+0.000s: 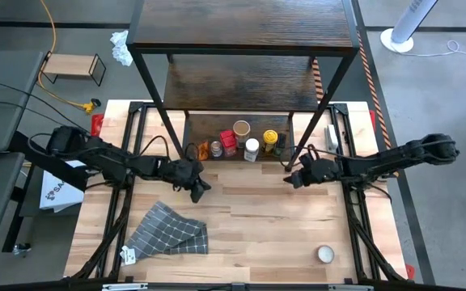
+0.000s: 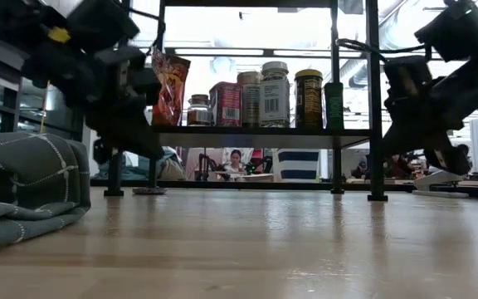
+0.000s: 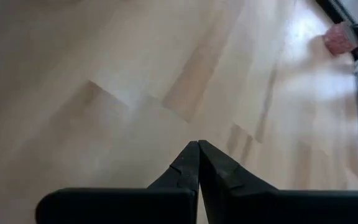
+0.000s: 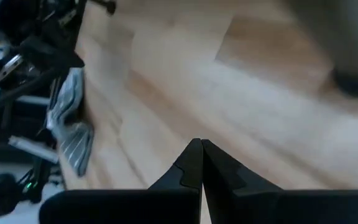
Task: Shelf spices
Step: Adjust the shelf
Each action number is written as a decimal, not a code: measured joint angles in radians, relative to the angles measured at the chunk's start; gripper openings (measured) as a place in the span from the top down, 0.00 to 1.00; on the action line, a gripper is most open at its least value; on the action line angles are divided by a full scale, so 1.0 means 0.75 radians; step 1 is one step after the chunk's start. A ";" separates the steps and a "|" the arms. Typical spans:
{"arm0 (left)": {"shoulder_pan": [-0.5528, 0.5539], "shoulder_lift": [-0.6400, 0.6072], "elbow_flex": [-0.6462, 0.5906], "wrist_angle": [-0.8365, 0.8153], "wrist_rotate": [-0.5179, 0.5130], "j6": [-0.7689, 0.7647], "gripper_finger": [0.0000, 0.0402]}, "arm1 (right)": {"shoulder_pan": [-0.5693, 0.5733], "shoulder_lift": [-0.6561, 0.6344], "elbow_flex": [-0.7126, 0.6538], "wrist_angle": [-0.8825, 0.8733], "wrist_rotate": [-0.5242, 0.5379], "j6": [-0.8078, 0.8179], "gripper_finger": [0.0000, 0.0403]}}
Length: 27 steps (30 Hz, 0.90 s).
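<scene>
Spices (image 1: 241, 141) on lowest shelf (image 1: 241, 36) board, partly hidden by upper tiers, both grippers' jaws closed, empty, left gripper (image 1: 201, 191), right gripper (image 1: 292, 179), cloth (image 1: 168, 230) and tin (image 1: 325, 255) on tabletop (image 1: 257, 226).

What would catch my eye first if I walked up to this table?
Probably the tall dark shelf at the table's far edge, with a row of spice jars lined up on its lowest board. Next, the two black arms flanking it, left gripper and right gripper both shut and empty. A grey checked cloth lies crumpled near the front.

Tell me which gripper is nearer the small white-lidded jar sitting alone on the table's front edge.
Right. The right gripper hovers up-table from the jar, slightly toward centre; the left gripper is farther, across the table beside the grey cloth.
</scene>
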 joint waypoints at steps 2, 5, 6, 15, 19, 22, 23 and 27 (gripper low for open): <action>0.052 0.015 0.000 0.005 0.029 0.065 1.00 | -0.043 0.003 0.000 -0.004 0.013 -0.016 1.00; 0.142 0.017 0.001 0.015 0.135 0.159 1.00 | -0.119 0.003 0.000 -0.012 0.011 -0.058 1.00; 0.171 0.017 0.001 0.016 0.163 0.191 1.00 | -0.145 0.003 0.000 -0.015 0.001 -0.071 1.00; 0.335 0.017 0.001 -0.010 0.223 0.332 1.00 | -0.317 0.002 0.000 -0.014 -0.147 -0.167 1.00; 0.310 0.007 0.001 -0.007 0.356 0.263 1.00 | -0.331 0.002 0.000 0.005 -0.241 -0.198 1.00; 0.242 0.001 0.001 -0.011 0.438 0.220 1.00 | -0.331 0.002 0.000 0.001 -0.323 -0.218 1.00; 0.217 -0.003 0.001 -0.008 0.439 0.206 1.00 | -0.331 0.002 0.000 0.000 -0.351 -0.225 1.00; 0.124 -0.048 0.000 0.007 0.411 0.140 1.00 | -0.331 0.002 0.001 -0.019 -0.429 -0.236 1.00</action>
